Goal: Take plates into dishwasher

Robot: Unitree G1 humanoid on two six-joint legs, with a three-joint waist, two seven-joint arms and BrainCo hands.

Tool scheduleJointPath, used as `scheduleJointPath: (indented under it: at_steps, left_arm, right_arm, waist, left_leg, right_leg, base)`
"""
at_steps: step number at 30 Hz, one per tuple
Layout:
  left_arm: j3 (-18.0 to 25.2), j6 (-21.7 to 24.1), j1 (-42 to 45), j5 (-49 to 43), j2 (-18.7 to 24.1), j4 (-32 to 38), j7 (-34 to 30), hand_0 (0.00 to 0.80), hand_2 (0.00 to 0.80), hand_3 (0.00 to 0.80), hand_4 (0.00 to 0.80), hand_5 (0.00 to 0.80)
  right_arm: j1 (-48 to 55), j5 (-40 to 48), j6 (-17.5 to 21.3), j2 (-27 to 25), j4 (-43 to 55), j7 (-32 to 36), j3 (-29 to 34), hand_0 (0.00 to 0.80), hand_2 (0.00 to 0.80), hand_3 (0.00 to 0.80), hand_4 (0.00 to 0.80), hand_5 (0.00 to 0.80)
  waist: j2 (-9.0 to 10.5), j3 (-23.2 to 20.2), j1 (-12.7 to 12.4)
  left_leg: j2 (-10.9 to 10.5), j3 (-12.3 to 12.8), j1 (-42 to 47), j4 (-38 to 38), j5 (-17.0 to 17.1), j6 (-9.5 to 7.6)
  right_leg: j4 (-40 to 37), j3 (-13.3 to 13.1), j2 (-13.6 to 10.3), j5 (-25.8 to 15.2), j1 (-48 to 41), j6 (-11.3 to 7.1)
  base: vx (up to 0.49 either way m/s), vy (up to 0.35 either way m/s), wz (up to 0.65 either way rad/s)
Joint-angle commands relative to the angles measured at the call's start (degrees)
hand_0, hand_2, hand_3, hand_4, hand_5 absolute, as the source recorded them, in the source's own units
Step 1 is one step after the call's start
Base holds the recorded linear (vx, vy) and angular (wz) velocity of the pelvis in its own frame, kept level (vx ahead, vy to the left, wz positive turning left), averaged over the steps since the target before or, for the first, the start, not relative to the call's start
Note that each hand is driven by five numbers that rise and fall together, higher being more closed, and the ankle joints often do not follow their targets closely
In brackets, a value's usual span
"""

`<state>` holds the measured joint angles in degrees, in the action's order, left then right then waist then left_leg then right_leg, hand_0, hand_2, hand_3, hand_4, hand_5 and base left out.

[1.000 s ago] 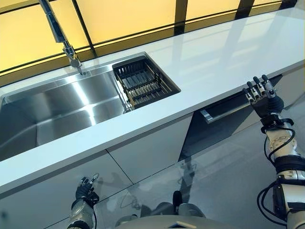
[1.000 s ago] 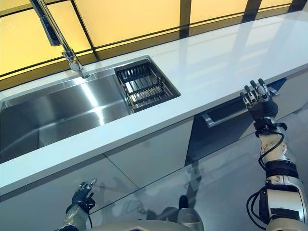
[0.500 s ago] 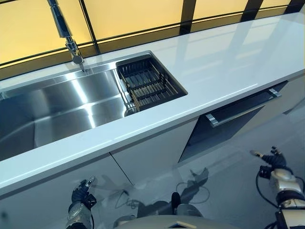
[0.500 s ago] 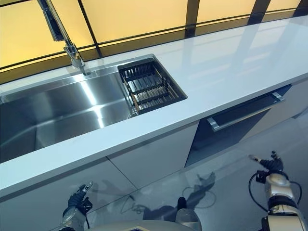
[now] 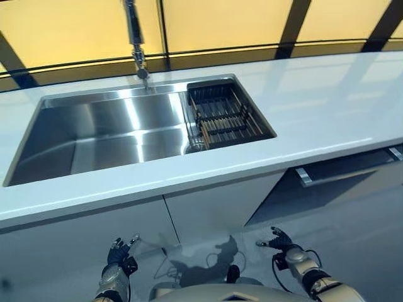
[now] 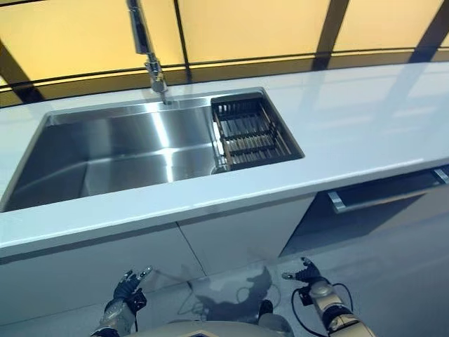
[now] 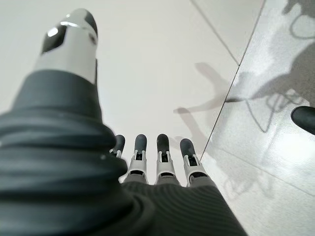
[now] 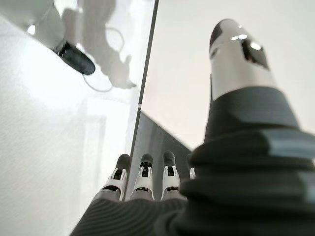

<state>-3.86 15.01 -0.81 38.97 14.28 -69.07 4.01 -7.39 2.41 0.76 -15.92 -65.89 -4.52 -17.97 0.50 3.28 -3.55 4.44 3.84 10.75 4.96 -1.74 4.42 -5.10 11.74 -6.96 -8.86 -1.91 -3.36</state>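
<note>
Countertop (image 5: 327, 107): white surface is running across the whole view, and yellow window panels (image 5: 214, 22) are glowing behind it.
Sink (image 5: 94, 132): steel basin is sitting in the countertop; the faucet (image 5: 135, 44) is standing at its far rim.
Rack (image 5: 223, 116): dark dish rack is lying in the sink's right end.
Plates: none are showing in any view.
Dishwasher (image 5: 352, 173): dark front with a bar handle is sitting under the countertop, right of the sink.
Cabinets (image 5: 214, 207): white doors are standing below the sink.
Left hand (image 5: 119, 255): hanging low before the cabinets, fingers straight, holding nothing.
Right hand (image 5: 280, 241): hanging low, in front of the dishwasher, fingers spread, holding nothing.
</note>
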Motion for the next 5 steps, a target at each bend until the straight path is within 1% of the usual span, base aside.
scheduleJointPath:
  at_steps: [1,5]
  left_arm:
    - [-1.63,1.77,-4.08,-2.40,-0.69,-2.19,-0.24,0.000,0.000,0.000,0.000,0.000]
    - [-1.74,1.23,-3.64,-2.17,-1.55,-2.18,-0.95,0.000,0.000,0.000,0.000,0.000]
  right_arm:
    - [-3.80,0.62,0.02,0.09,-4.43,0.38,-2.49,0.000,0.000,0.000,0.000,0.000]
    - [-3.00,2.04,0.30,1.17,-4.67,0.07,-2.25,0.000,0.000,0.000,0.000,0.000]
  waist:
    - [1.22,0.79,-1.61]
    - [1.07,0.74,-2.21]
  left_leg:
    - [-1.22,1.53,-0.42,-0.76,-1.36,-2.82]
    - [-1.13,1.24,-0.53,-0.90,-1.09,-2.65]
  right_leg:
    - [0.10,-0.72,-4.33,2.94,-3.14,-3.80]
    - [0.10,0.37,-4.67,3.07,-3.94,-3.95]
  base:
    - [0.007,0.033,0.09]
    - [0.005,0.023,0.14]
